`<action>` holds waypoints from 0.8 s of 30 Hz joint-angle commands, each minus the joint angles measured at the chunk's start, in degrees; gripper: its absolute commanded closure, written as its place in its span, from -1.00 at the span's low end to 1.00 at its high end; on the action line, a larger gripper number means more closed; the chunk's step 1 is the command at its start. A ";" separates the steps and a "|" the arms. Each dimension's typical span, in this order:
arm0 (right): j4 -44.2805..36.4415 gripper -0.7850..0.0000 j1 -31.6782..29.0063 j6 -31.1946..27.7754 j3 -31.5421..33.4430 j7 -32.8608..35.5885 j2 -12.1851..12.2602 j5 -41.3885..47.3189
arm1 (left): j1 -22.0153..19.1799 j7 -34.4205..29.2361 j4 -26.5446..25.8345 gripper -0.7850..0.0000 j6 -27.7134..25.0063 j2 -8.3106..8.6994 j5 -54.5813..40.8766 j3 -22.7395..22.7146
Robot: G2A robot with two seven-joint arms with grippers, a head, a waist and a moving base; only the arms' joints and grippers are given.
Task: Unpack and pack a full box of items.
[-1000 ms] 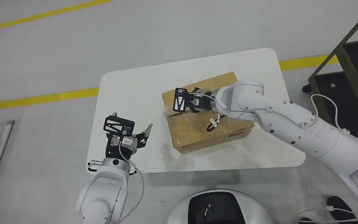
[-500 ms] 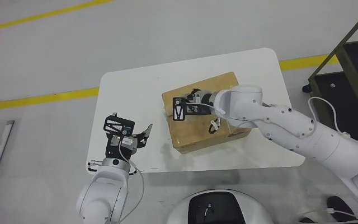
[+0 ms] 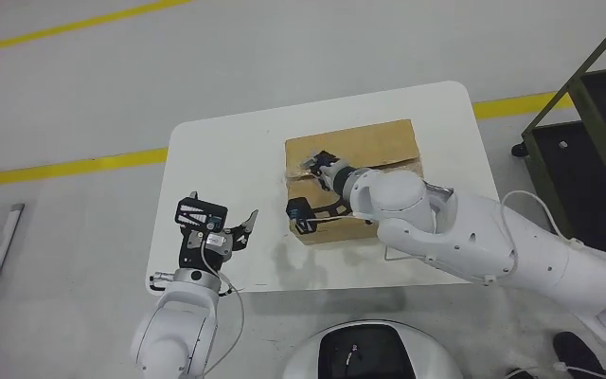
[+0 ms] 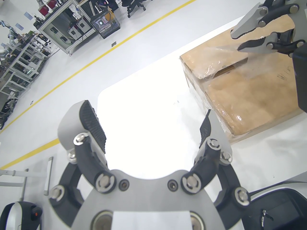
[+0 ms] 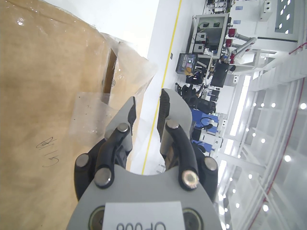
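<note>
A brown cardboard box [image 3: 379, 152] sealed with clear tape lies on the white table [image 3: 218, 161], right of centre. My right gripper [image 3: 314, 161] is at the box's left end, near its top seam. In the right wrist view its jaws [image 5: 148, 96] stand narrowly apart, and a loose strip of clear tape [image 5: 144, 77] runs from the box [image 5: 48, 72] up to them. The left wrist view shows the same tape [image 4: 215, 58] stretched to that gripper [image 4: 236, 41]. My left gripper [image 4: 148, 113] is open over bare table left of the box [image 4: 251, 89], holding nothing.
A dark green cart [image 3: 568, 123] stands on the floor beyond the table's right end. The table's left half [image 3: 227, 171] is bare. Yellow lines cross the floor behind the table.
The box has turned. My right arm turned its gripper at the box's left end. The left arm has not moved.
</note>
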 commanded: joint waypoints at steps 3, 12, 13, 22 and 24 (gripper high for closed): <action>-0.45 -1.00 -0.88 -0.14 1.15 0.45 -0.21 -2.97 | -0.15 -0.08 0.10 -1.00 0.14 0.00 0.15 0.19; -2.81 -1.00 -4.64 -6.89 9.68 -4.07 2.18 -0.44 | -0.67 -0.31 0.53 -1.00 0.21 0.00 0.54 0.84; -3.05 -1.00 -5.29 -7.94 10.79 -4.78 2.56 0.17 | -0.73 -0.32 0.57 -1.00 0.15 0.00 0.58 0.96; -5.91 -1.00 -10.77 -15.10 20.93 -10.26 5.94 1.37 | -0.99 -0.56 0.59 -1.00 0.16 0.01 0.93 1.43; -6.11 -1.00 -11.89 -16.11 23.38 -11.86 6.59 2.03 | -0.98 -0.61 0.53 -1.00 0.14 0.01 0.95 1.54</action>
